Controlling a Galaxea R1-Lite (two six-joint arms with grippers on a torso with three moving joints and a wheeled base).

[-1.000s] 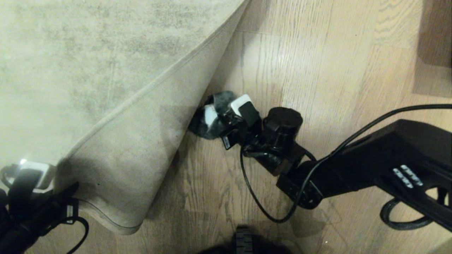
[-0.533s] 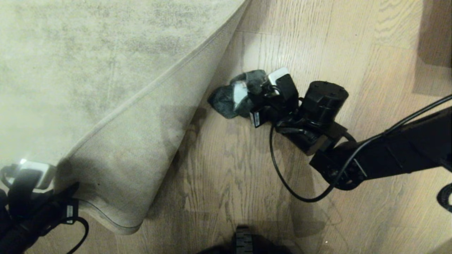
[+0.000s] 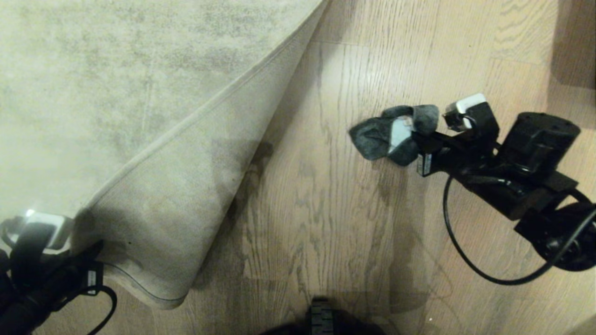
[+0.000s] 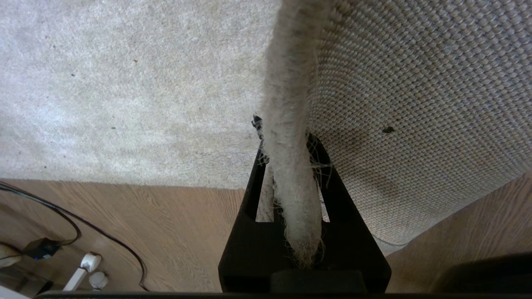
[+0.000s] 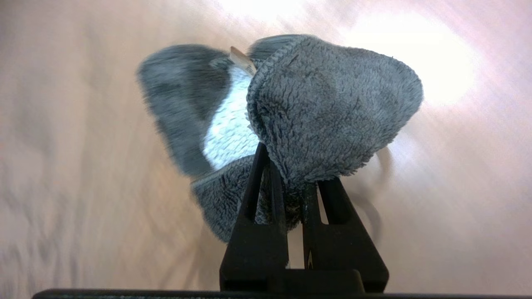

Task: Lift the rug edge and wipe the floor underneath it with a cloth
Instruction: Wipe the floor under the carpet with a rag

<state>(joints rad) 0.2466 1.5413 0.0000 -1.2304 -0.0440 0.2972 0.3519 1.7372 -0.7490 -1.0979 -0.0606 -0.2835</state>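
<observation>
The pale grey-beige rug's corner is lifted and folded back, woven backing (image 3: 163, 223) facing up. Its thin-hemmed rug edge (image 3: 200, 121) runs diagonally. My left gripper (image 3: 65, 232) at the lower left is shut on the rug edge (image 4: 286, 174), which passes between the left gripper's (image 4: 286, 137) black fingers. My right gripper (image 3: 416, 137) is out over the bare wooden floor (image 3: 321, 209), well right of the fold. It is shut on the cloth (image 3: 384, 135), a fluffy dark grey-green rag with a pale patch. In the right wrist view the cloth (image 5: 332, 104) bunches over the right gripper (image 5: 286, 166).
A darker wooden panel (image 3: 572, 46) stands at the far right. A black part of my base (image 3: 321, 321) shows at the bottom middle. The right arm's cable (image 3: 465, 265) loops above the floor. Cables and white plugs (image 4: 83, 265) lie beside the rug near my left gripper.
My right gripper has swept the cloth to the right across the floor, from against the rug fold to well clear of it. The left gripper and the lifted rug have stayed still.
</observation>
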